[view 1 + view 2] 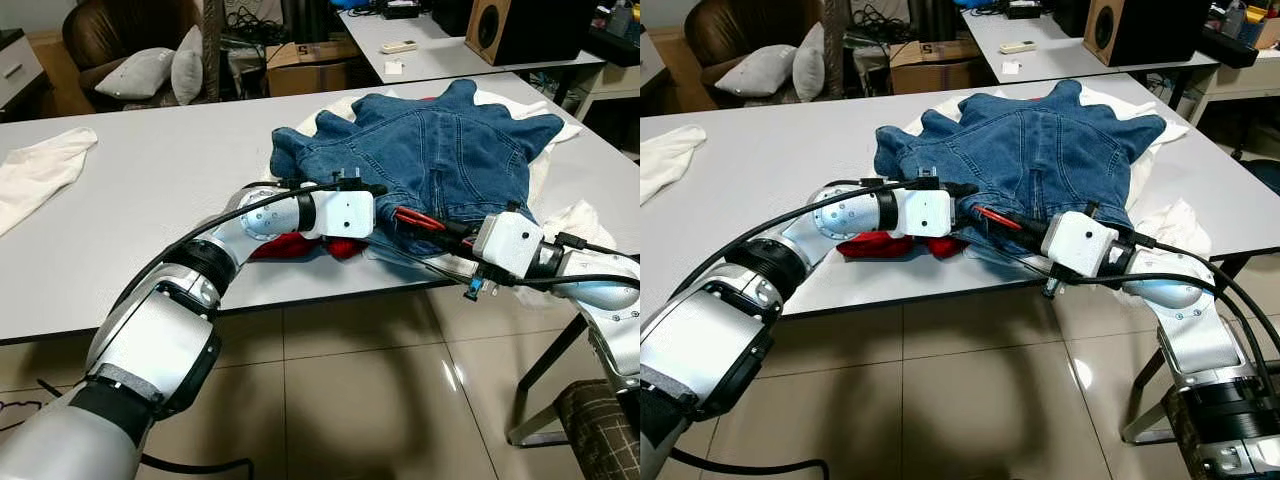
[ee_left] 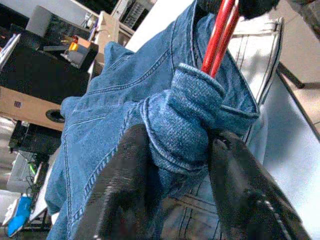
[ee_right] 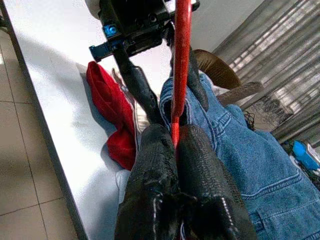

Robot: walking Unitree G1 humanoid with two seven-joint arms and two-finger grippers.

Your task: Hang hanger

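Note:
A blue denim garment (image 1: 440,150) lies spread on the grey table (image 1: 150,190). A thin red hanger (image 1: 418,219) pokes out of its near hem. My left gripper (image 1: 378,205) reaches in from the left and is shut on a bunched fold of the denim (image 2: 190,115), with the red hanger (image 2: 220,35) rising out of that fold. My right gripper (image 1: 452,232) comes from the right at the table's front edge. In the right wrist view this right gripper (image 3: 174,132) is shut on the hanger's red rod (image 3: 181,60). The rest of the hanger is hidden inside the denim.
A red cloth (image 1: 290,247) lies under my left forearm. White garments (image 1: 590,220) sit under and right of the denim, and a white cloth (image 1: 40,170) lies at the table's far left. Behind are a chair with pillows (image 1: 140,70) and a second table (image 1: 450,50).

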